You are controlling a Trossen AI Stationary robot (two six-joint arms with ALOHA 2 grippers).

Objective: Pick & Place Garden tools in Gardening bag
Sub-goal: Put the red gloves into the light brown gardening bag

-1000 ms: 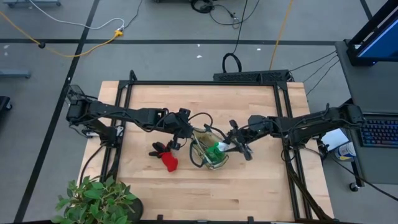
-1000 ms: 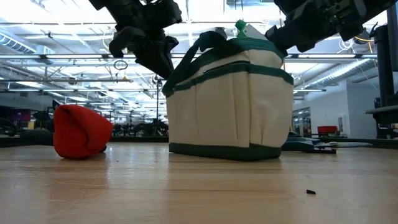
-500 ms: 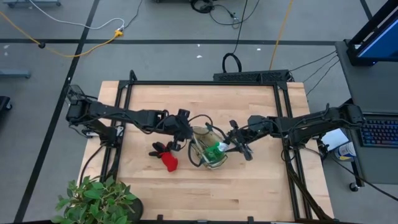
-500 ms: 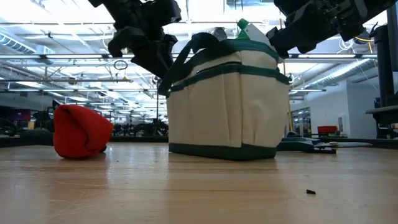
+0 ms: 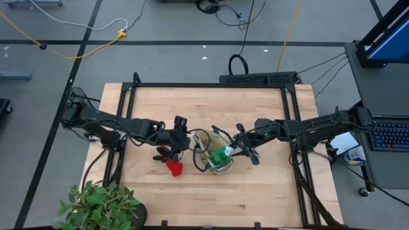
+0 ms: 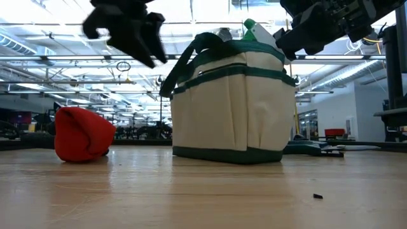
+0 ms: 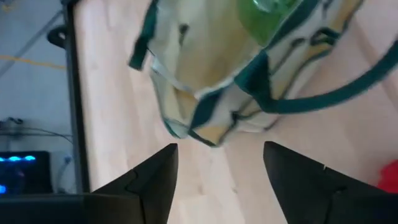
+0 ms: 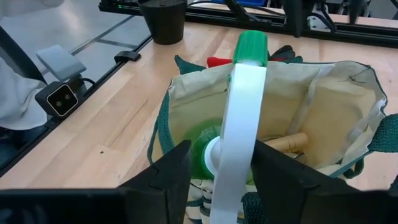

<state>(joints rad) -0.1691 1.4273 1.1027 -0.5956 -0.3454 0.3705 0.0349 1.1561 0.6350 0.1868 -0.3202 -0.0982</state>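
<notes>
While your right gripper (image 8: 214, 165) pins the spray bottle (image 8: 239, 118) upright inside the gardening bag (image 5: 216, 152) mid-surface, your left gripper (image 7: 217, 174) hangs wide and empty beside it, near the red glove (image 5: 174, 167).

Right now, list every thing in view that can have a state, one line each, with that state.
Beige fabric gardening bag with dark green rim: upright, mouth open.
Green spray bottle with white nozzle: standing in the bag, gripped by the right gripper.
Red-and-black glove: lying on the table beside the bag.
Left gripper: fingers open, empty.
Right gripper: over the bag.
</notes>
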